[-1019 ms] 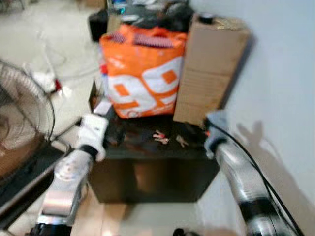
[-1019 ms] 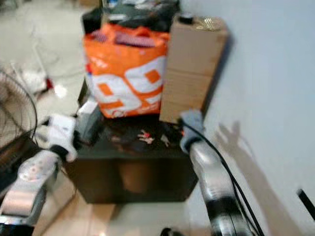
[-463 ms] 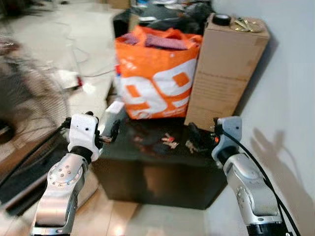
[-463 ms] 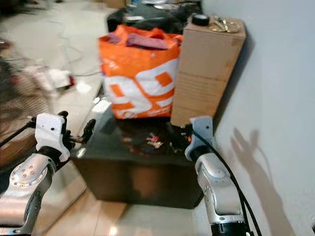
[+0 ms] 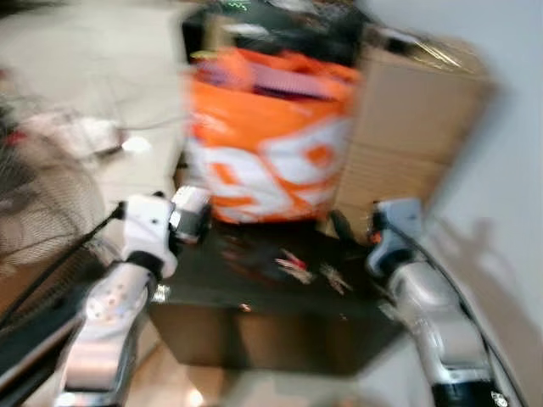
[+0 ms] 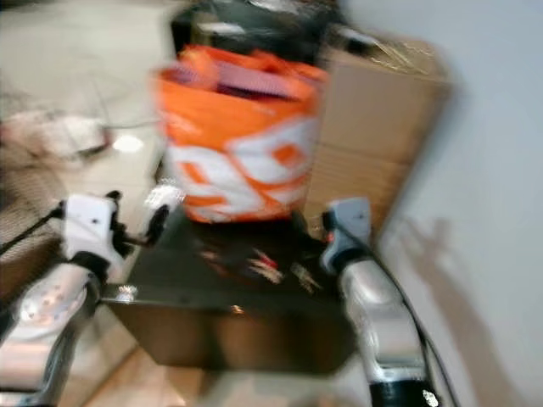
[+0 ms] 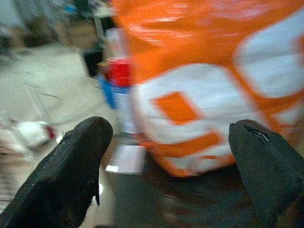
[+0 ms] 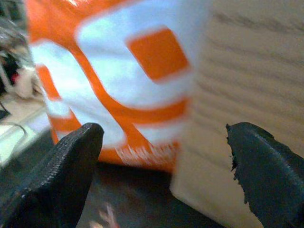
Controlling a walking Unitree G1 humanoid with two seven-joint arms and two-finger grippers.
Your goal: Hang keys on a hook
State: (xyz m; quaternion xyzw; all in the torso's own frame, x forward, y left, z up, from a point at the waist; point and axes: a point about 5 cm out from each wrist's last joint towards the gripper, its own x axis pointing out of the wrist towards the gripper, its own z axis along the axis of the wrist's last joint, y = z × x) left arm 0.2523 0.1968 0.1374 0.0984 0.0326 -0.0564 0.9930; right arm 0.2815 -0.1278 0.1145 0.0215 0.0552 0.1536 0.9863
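Blurrily, keys (image 5: 293, 264) lie on the black table (image 5: 254, 335) before an orange bag (image 5: 267, 140).

Bright, even indoor light. Heavy motion blur throughout, head and wrist views alike. Soft arm shadow on wall (image 5: 501, 212) beside right gripper (image 6: 310, 233). Small glare spots on floor (image 5: 136, 144) beyond left gripper (image 5: 197, 222).

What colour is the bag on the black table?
Orange with white markings, clearest in the left wrist view: bag.

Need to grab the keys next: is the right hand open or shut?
Open. In the right wrist view its two black fingers stand wide apart with nothing between them, facing the orange bag and box.
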